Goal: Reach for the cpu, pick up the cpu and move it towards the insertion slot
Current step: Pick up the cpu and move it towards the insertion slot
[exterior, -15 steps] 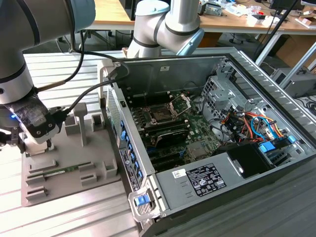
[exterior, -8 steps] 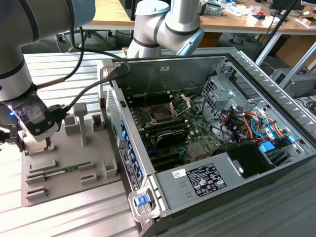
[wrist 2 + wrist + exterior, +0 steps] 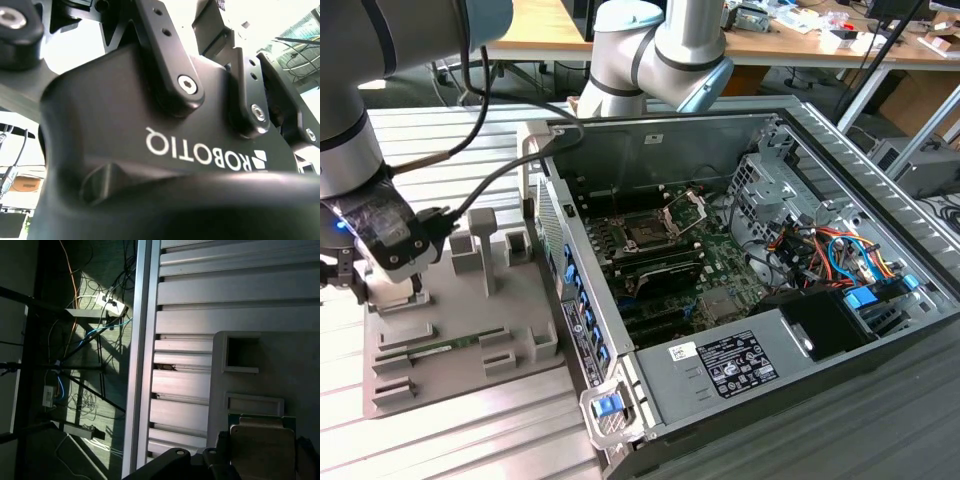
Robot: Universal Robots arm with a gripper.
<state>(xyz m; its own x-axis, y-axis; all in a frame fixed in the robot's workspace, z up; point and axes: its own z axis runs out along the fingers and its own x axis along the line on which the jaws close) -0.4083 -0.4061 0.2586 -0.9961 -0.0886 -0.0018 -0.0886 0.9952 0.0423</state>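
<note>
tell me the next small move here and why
Probably a short straight lift once the grip is sure. In the exterior view the gripper hangs over the grey plastic tray; the first wrist view shows the pale silver-beige square cpu right at it. The silver-framed square insertion slot lies beyond the tray's upright posts, inside the open case.
</note>
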